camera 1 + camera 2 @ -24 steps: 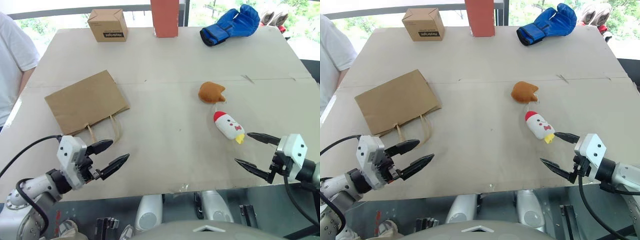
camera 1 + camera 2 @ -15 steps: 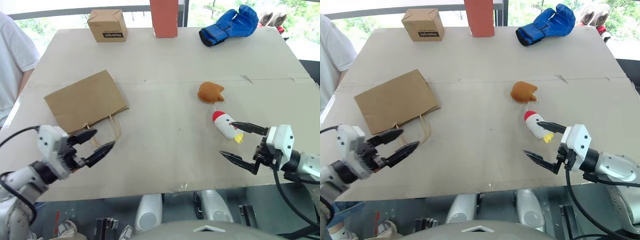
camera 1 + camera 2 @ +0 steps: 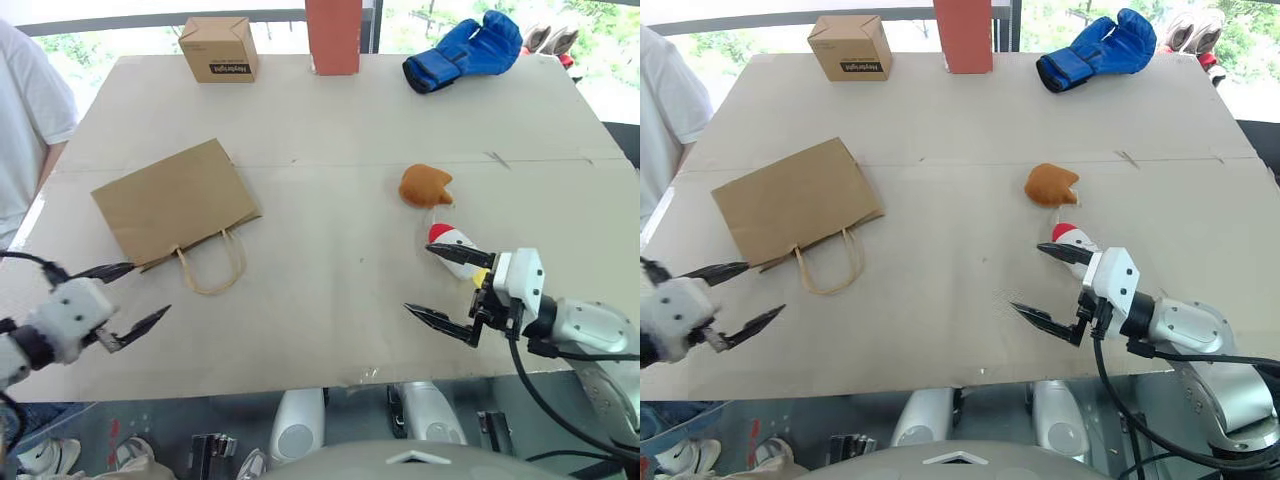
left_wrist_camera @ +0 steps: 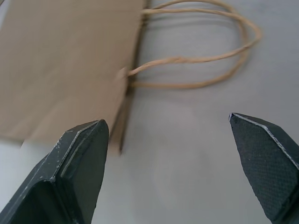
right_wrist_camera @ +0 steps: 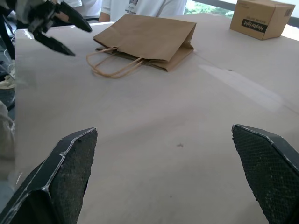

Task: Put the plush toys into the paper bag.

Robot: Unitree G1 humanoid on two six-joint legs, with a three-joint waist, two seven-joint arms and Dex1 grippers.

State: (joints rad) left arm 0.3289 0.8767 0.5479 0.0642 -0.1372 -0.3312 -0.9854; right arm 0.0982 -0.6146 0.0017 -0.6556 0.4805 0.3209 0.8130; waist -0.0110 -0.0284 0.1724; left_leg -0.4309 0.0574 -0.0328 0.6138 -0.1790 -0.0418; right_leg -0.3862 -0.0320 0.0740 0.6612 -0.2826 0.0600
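The paper bag (image 3: 175, 203) lies flat at the table's left, its cord handles (image 3: 210, 265) pointing toward me. An orange-brown plush toy (image 3: 425, 186) sits right of centre. Just nearer lies the white rocket plush toy (image 3: 452, 245) with its red tip, partly hidden behind a finger of my right gripper. My right gripper (image 3: 418, 278) is open and empty, beside the rocket on its near-left side. At the near-left table edge, short of the bag's near corner, my left gripper (image 3: 148, 290) hangs open and empty. The left wrist view shows the bag (image 4: 60, 60) and its handles (image 4: 201, 56) ahead.
A small printed cardboard box (image 3: 218, 48), an orange-red upright block (image 3: 333, 35) and a blue boxing glove (image 3: 465, 50) stand along the far edge. A person in a white shirt (image 3: 25, 120) stands at the table's left side.
My left gripper has swung left, out to the table's near-left edge. My right gripper has moved left, closing in beside the rocket toy. The toys and the bag lie where they were.
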